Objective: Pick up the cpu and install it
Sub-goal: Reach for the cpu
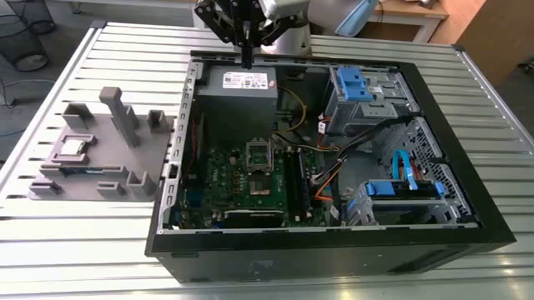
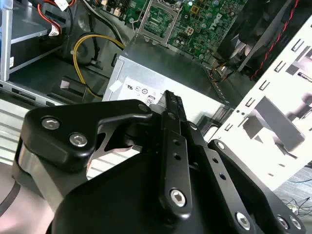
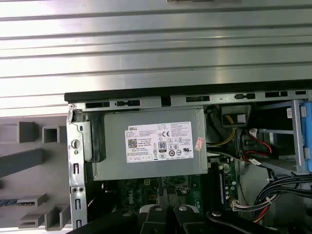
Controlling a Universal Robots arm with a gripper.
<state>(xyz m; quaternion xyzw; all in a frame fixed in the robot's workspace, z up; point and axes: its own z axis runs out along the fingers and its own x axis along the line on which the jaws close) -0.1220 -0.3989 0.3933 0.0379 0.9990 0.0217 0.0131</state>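
Note:
The cpu (image 1: 74, 147), a small silver square chip, lies in a recess of the grey fixture (image 1: 117, 164) on the exterior view's left, outside the computer case. My gripper (image 1: 247, 61) hangs well away from it, over the back edge of the open case, above the grey power supply (image 1: 242, 84). Its black fingers (image 2: 171, 105) are pressed together with nothing between them. The bare cpu socket (image 1: 259, 156) sits on the green motherboard (image 1: 242, 184) in the middle of the case; it is also the socket (image 2: 158, 19) beyond the power supply in the second wrist view.
The black case (image 1: 334, 250) lies open on a slatted metal table (image 1: 84, 262). Blue drive cages (image 1: 361, 84) and bundled cables (image 1: 334, 169) fill its right side. Tall posts (image 1: 117, 112) rise from the fixture. A narrow stick (image 1: 87, 169) lies in the fixture near the cpu.

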